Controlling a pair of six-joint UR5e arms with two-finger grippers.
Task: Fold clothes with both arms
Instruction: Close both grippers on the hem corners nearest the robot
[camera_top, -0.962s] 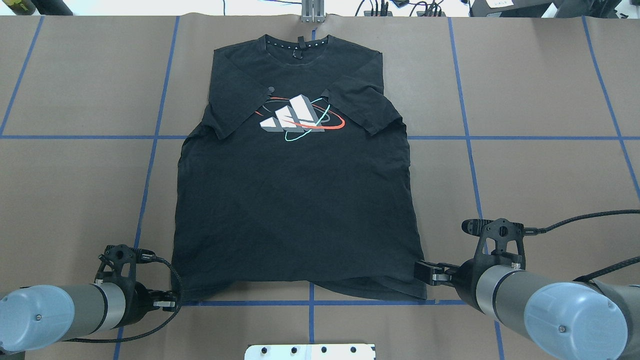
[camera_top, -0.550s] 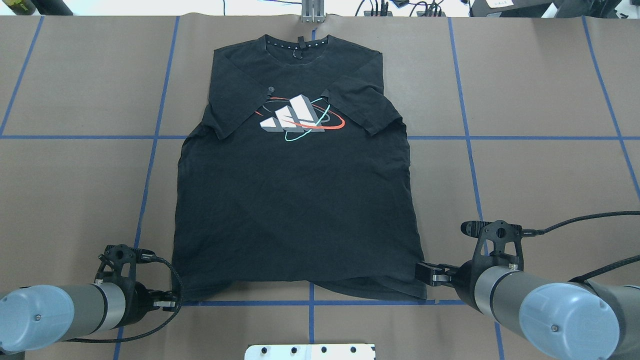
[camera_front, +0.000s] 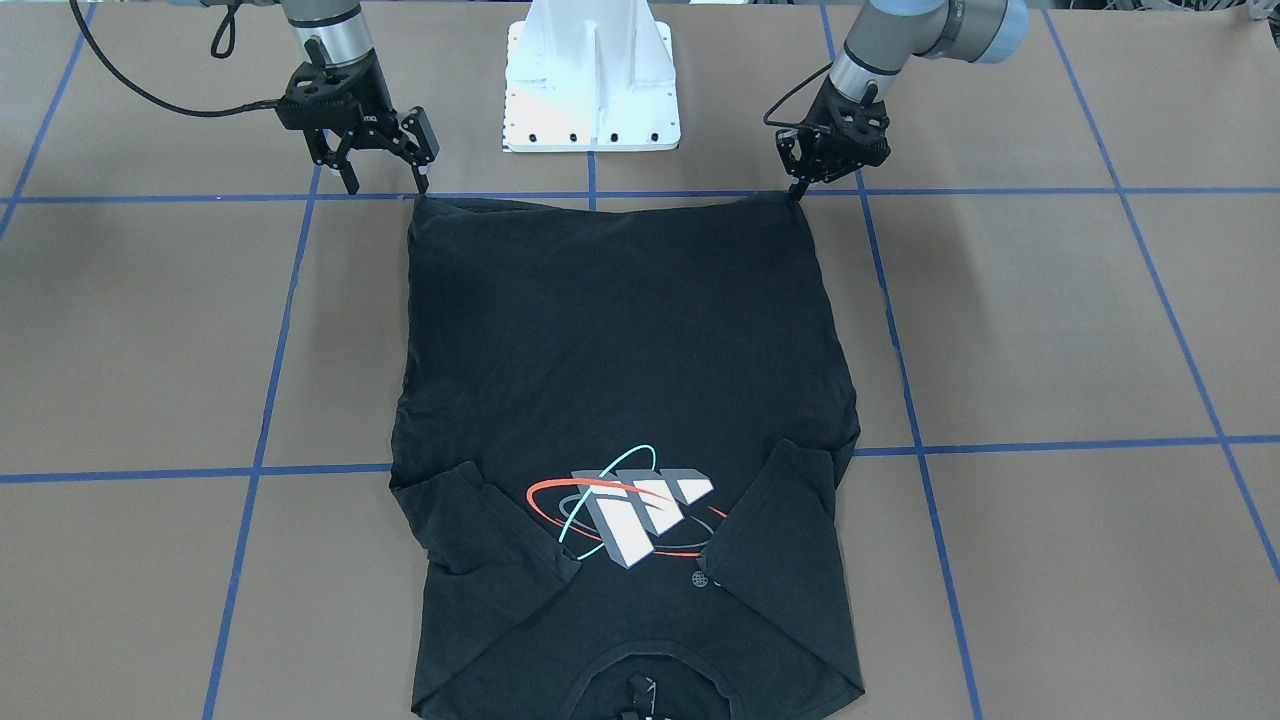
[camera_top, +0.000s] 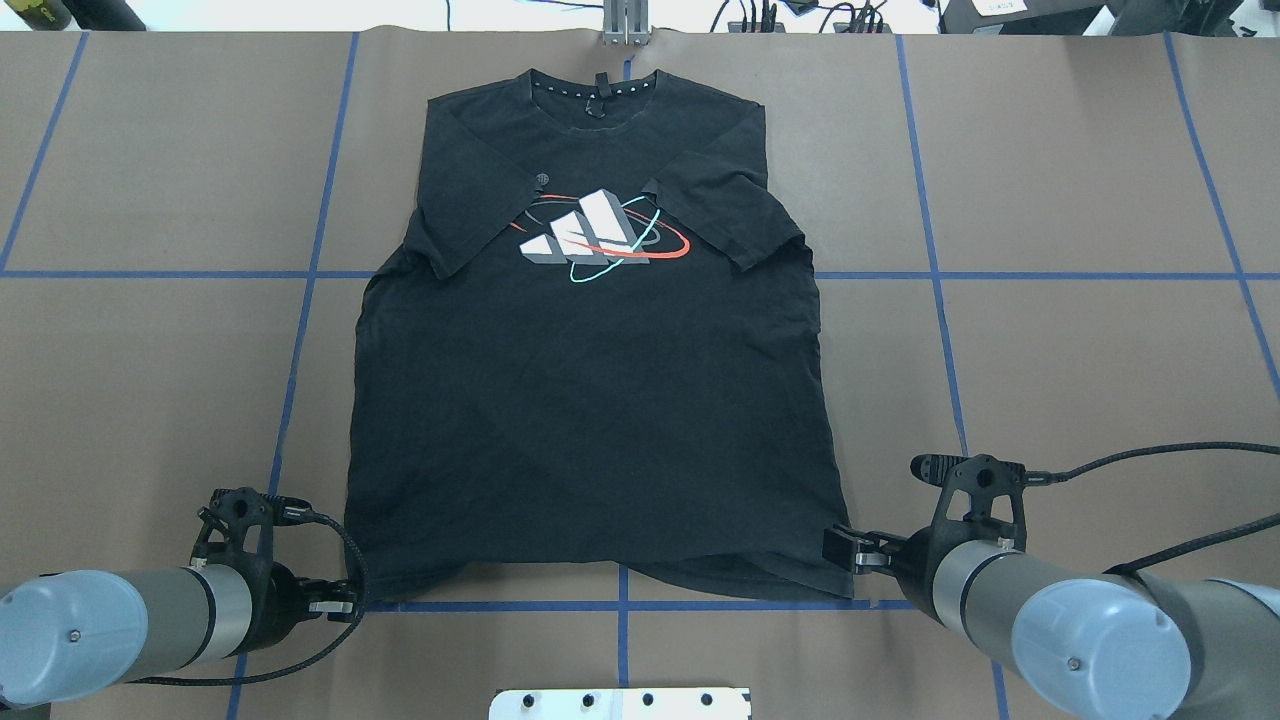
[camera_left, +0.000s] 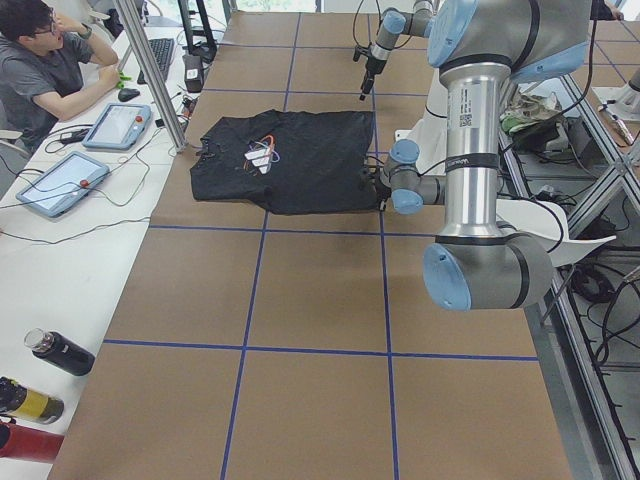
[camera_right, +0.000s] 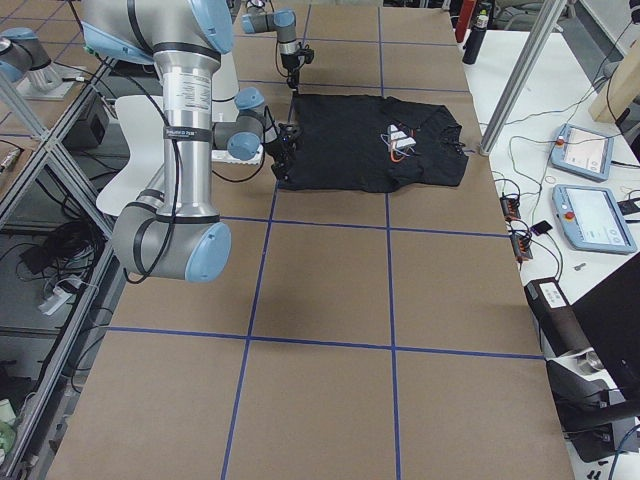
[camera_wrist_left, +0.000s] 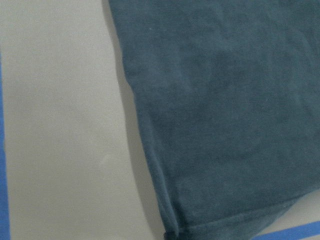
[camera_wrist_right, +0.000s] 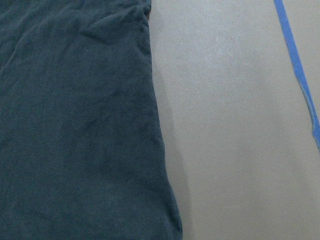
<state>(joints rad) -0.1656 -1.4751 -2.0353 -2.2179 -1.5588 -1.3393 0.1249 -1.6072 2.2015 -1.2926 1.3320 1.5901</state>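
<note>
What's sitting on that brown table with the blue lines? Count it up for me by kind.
T-shirt: 1
robot arms: 2, the left arm and the right arm
white mounting block: 1
Total: 4

A brown paper-covered worktop (camera_top: 1100, 350) carries a grid of blue tape lines (camera_top: 150, 274). A white bolted mounting block (camera_front: 592, 75) stands at the worktop's edge. Beside the worktop, a white side table (camera_left: 60, 260) holds two teach pendants (camera_left: 52, 183), a keyboard (camera_left: 160, 55) and a black bottle (camera_left: 60, 353). A person (camera_left: 45, 60) sits there.
</note>
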